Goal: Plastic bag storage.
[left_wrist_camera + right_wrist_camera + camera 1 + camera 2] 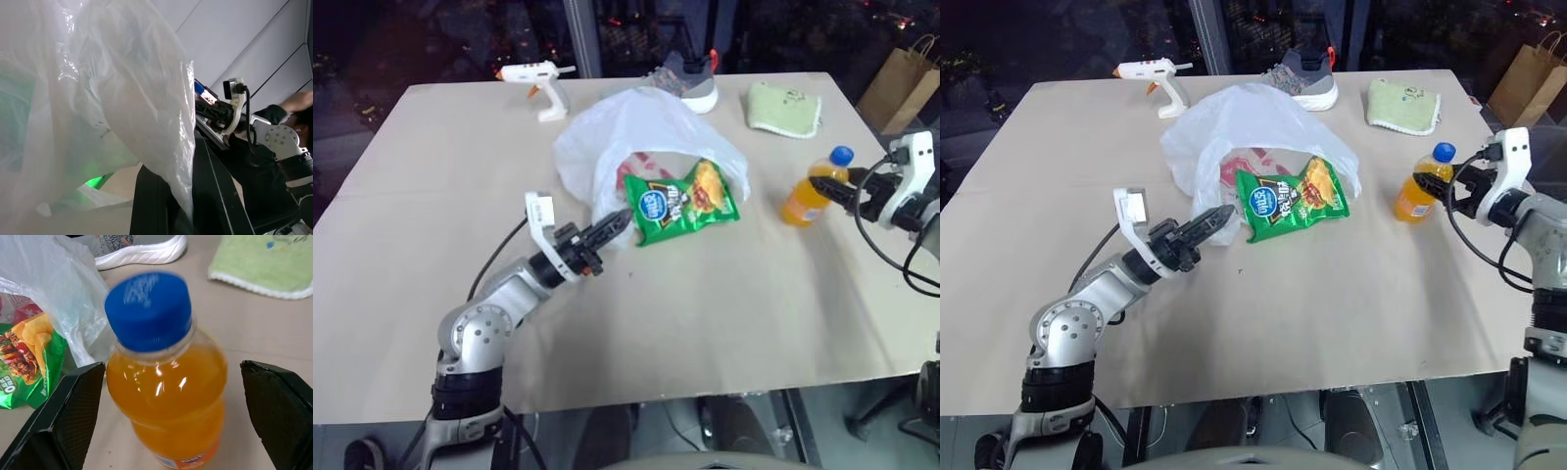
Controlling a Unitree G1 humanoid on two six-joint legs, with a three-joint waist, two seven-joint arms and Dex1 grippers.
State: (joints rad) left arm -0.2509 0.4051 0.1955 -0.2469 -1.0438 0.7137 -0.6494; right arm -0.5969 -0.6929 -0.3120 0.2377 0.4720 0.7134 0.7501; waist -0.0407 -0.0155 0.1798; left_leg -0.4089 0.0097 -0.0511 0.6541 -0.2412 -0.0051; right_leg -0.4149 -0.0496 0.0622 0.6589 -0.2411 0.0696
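Observation:
The plastic bag, translucent white with red print inside, lies crumpled at the table's middle with its mouth toward me. A green snack packet rests at that mouth. My left gripper is shut on the bag's near rim, and the film runs down between its black fingers in the left wrist view. At the right, my right gripper is open. Its fingers stand wide apart on either side of an upright orange drink bottle with a blue cap.
A white glue gun, a grey shoe and a green cloth lie along the table's far edge. A brown paper bag stands off the far right corner. A person's hand shows behind my right arm.

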